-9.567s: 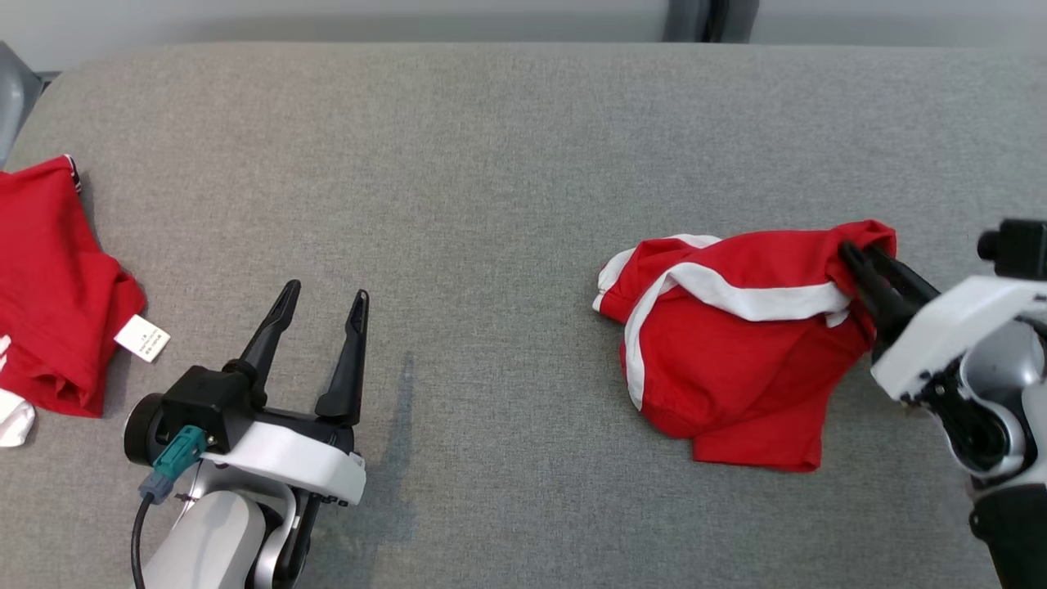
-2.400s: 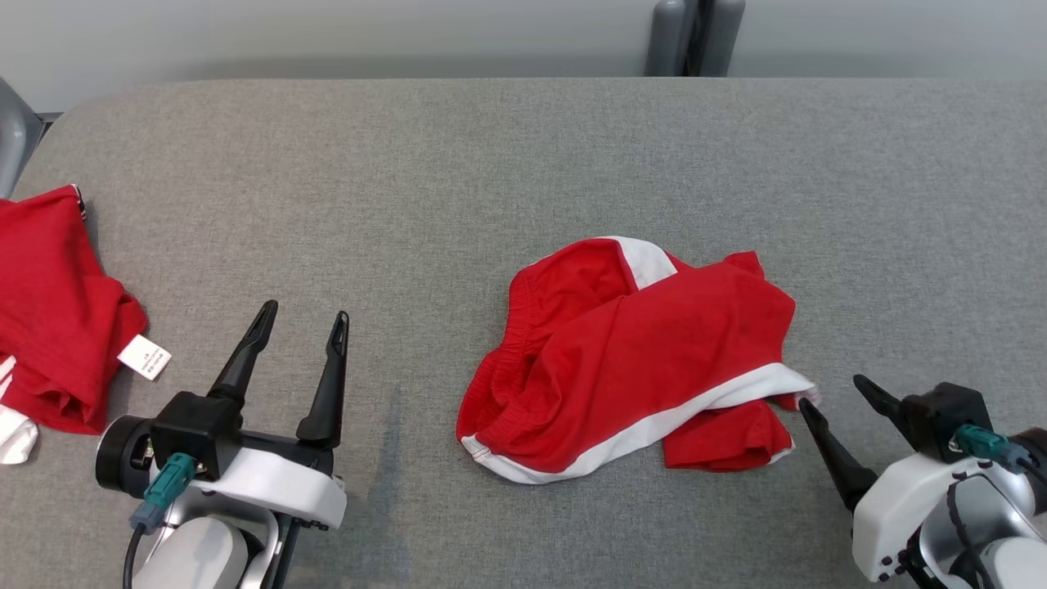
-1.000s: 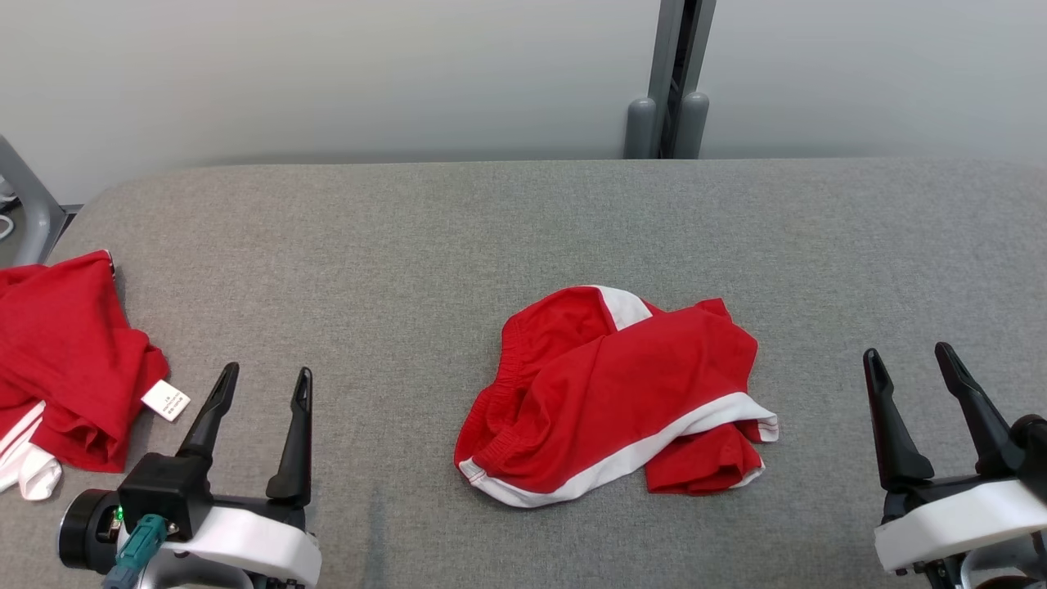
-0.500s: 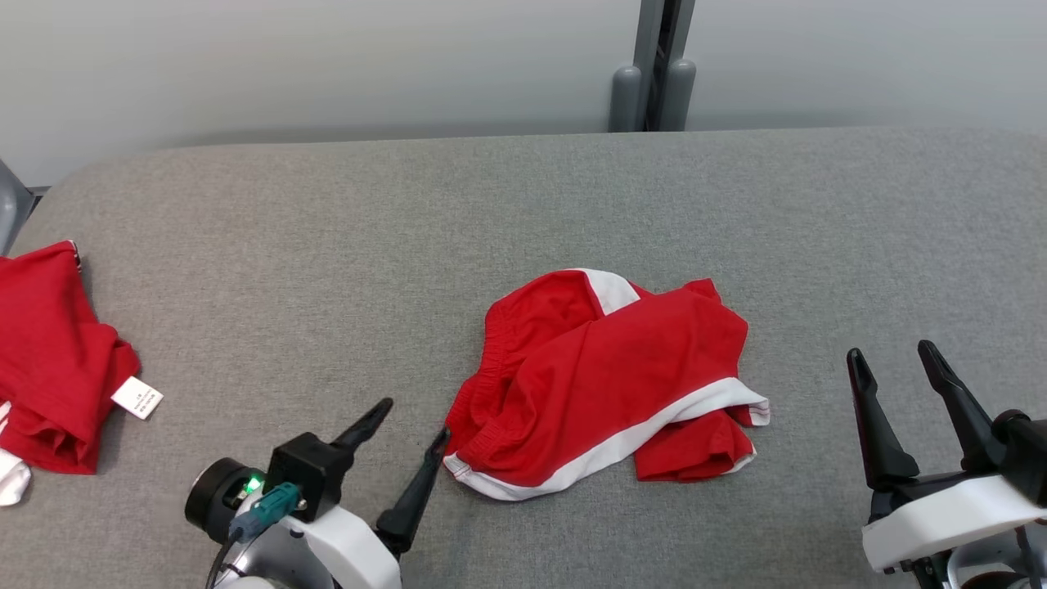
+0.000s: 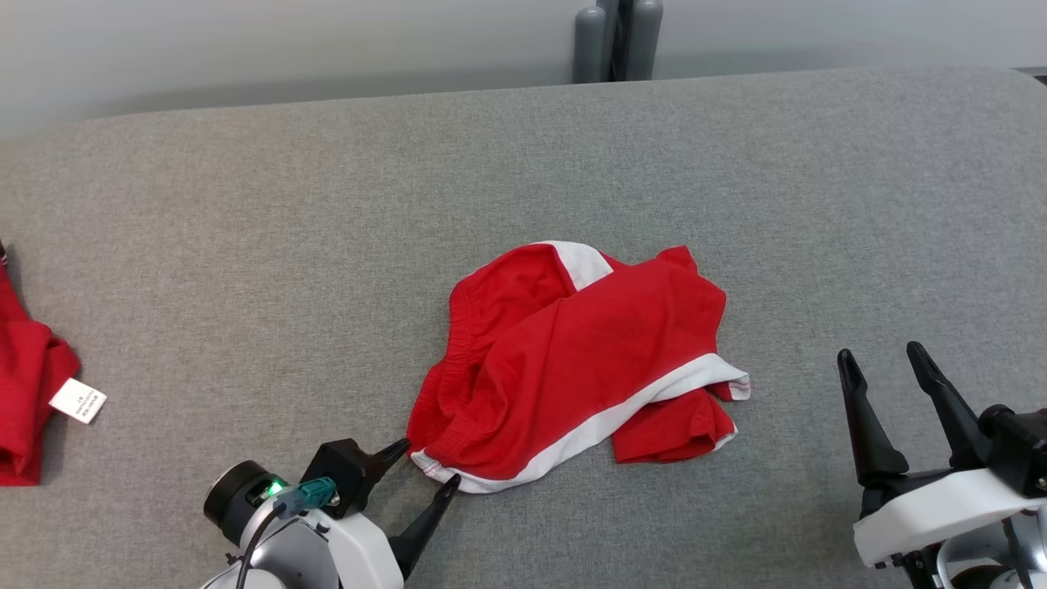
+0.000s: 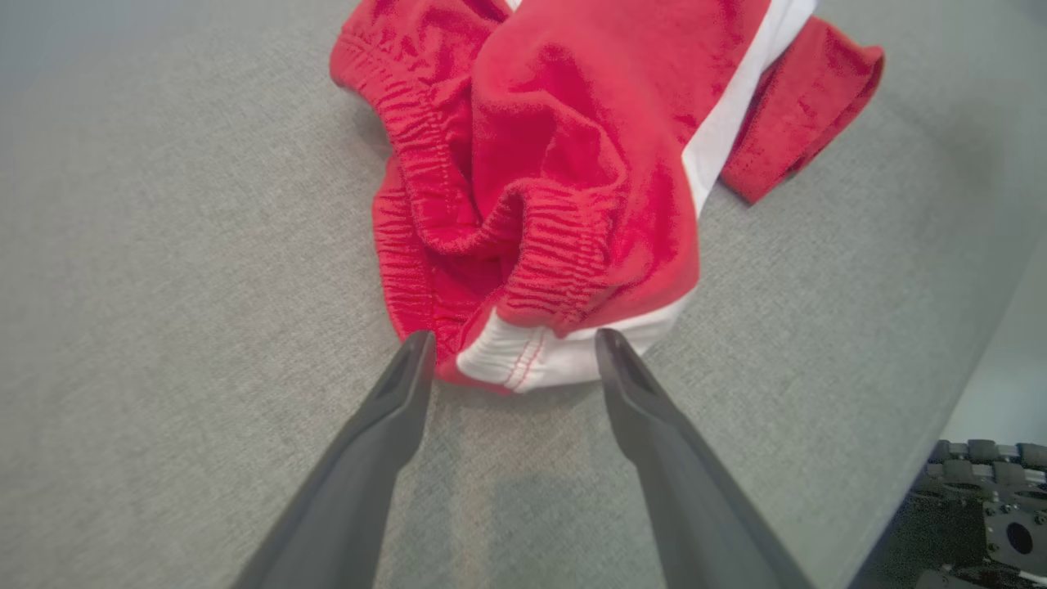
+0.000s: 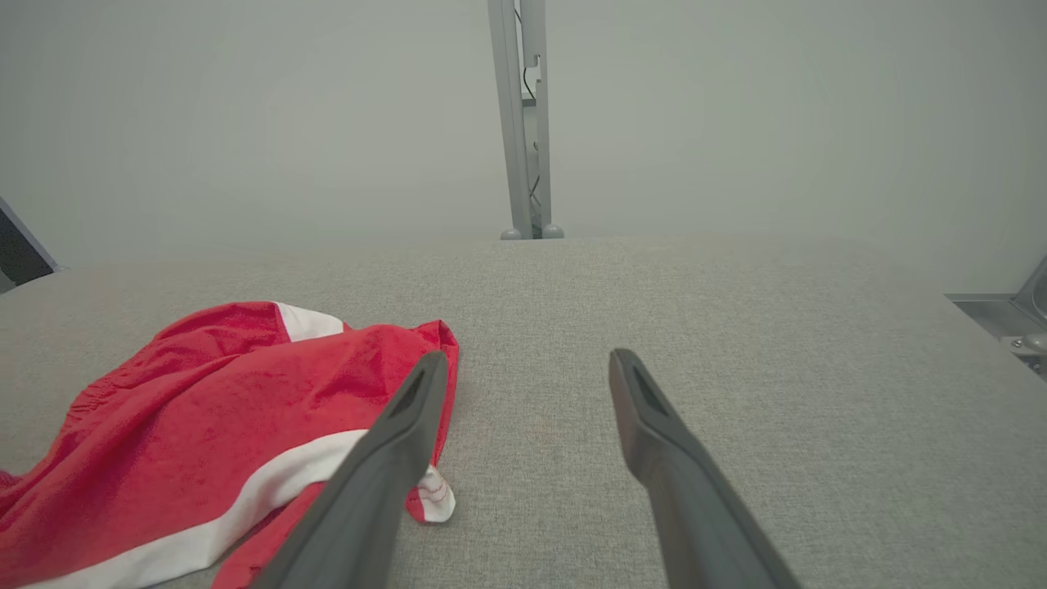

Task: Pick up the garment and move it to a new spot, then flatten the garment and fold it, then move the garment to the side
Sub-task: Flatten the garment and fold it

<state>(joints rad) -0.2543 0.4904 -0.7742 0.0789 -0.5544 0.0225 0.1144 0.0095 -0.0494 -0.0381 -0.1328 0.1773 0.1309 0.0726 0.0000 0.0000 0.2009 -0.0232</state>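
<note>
The garment [image 5: 564, 360] is a pair of red shorts with white side stripes, crumpled in the middle of the grey table [image 5: 327, 204]. My left gripper [image 5: 424, 469] is open at the garment's near-left corner, its two fingertips on either side of the white-trimmed waistband corner [image 6: 523, 360]. The left wrist view shows the gathered elastic waistband [image 6: 556, 262] just beyond the tips. My right gripper [image 5: 882, 360] stands open at the lower right, clear of the cloth. In the right wrist view the garment [image 7: 229, 417] lies left of my right gripper [image 7: 523, 360].
A second red garment [image 5: 24, 393] with a white label [image 5: 78, 401] lies at the table's far left edge. A grey post [image 5: 615, 41] stands behind the table's far edge. Bare grey surface lies right of the shorts.
My left gripper has swung right and down to the shorts' near-left corner, still open. The head camera has tilted and turned, shifting the whole picture left. The right gripper has let go of the shorts and moved up.
</note>
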